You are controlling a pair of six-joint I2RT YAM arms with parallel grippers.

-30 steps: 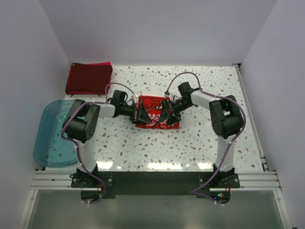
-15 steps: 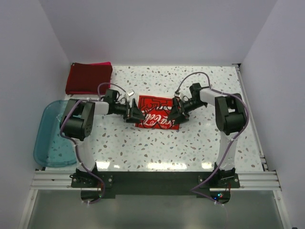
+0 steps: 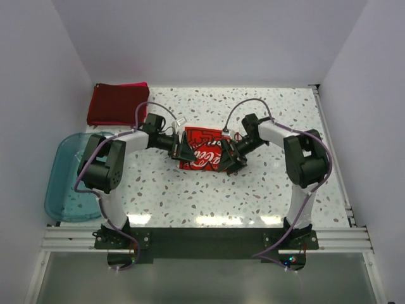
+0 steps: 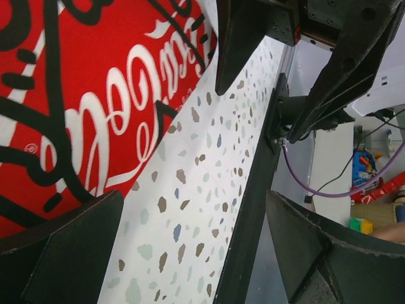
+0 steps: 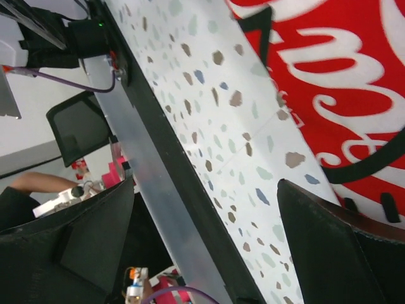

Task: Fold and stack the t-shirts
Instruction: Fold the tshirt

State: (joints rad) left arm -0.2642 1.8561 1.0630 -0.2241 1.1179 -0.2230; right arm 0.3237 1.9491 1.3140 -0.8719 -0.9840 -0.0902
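- The folded t-shirt (image 3: 204,154), red print with white script facing up, lies in the middle of the tabletop (image 3: 272,183), right between the two arms.
- The left pincer (image 3: 183,151) sits low at the shirt's left edge and the right pincer (image 3: 229,159) at its right, near corner; they face each other across the cloth.
- Both pincers stand spread wide and hold nothing.
- From the left wrist, one finger (image 4: 63,253) hangs over the red print while the gap between the fingers looks down on bare speckled surface just beside the shirt's edge.
- From the right wrist it is the same, mirrored: one finger (image 5: 342,253) over the print, the other (image 5: 82,247) out past the tabletop's front edge.
- I cannot tell whether any finger actually touches the cloth.
- A folded dark red shirt (image 3: 117,104) lies at the far left corner, with a pink one (image 3: 138,84) peeking from under its far edge.
- A teal tub (image 3: 63,183) sits at the left edge of the tabletop.
- The surface is white with coloured flecks, closed in by plain pale walls (image 3: 209,38).
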